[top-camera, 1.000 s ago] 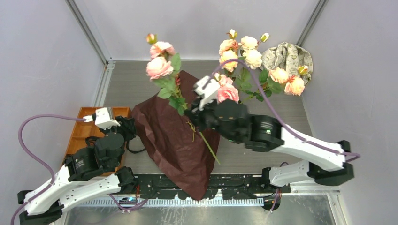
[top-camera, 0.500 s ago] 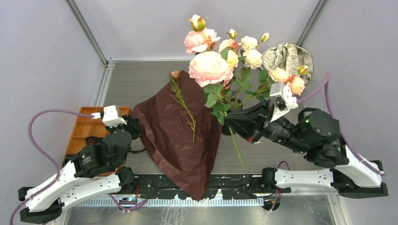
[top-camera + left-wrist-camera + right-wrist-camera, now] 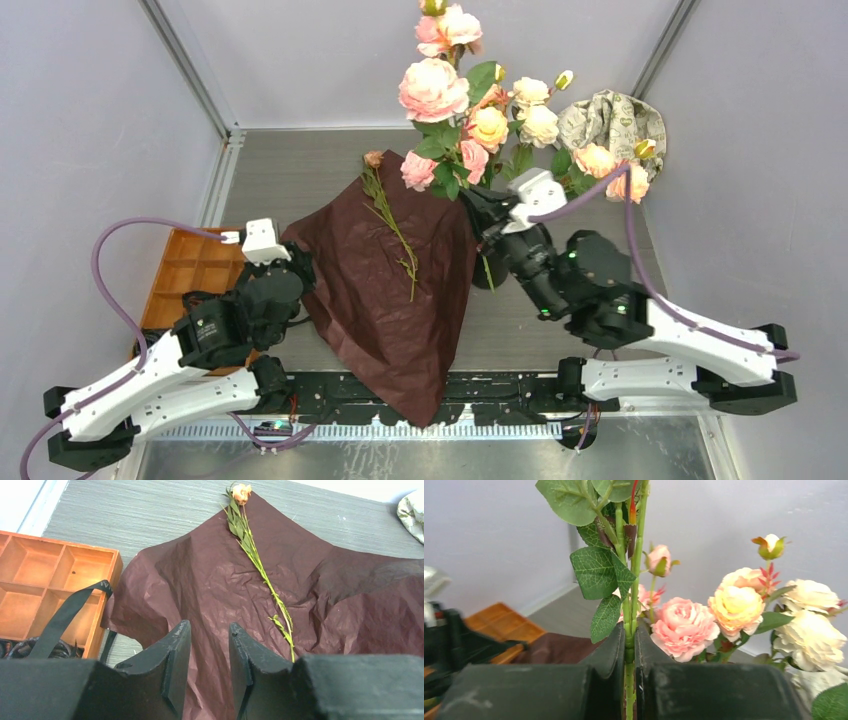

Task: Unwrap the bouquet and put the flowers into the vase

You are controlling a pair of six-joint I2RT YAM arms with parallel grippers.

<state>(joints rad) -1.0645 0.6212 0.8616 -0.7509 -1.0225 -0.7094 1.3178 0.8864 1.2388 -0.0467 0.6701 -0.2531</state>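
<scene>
- Risk number one: the right fingers are clamped shut on a rose stem. It stands upright just off the right edge of the wrapping paper. The grip sits low on a thin stem with heavy heads up top, so I reckon it could swing and miss the vase mouth.
- The vase sits right against that same edge of the paper and is already crowded with flowers. Pushing another stem in might jam on the leaves or tip the narrow thing over.
- The left fingers are parted with nothing between them, hovering over the paper's left side.
- A loose sprig lies flat on the paper, running from its far corner toward the middle. It's thin, so a grab could snag the paper along with it.
- A black ribbon hangs over the orange tray left of the paper, so it's out of the way.
- Hard to see: the vase is nearly all hidden under the right arm and foliage, so I can't tell where its mouth is. The held stem's lower end is barely visible, and the overhead view crops the topmost rose.
</scene>
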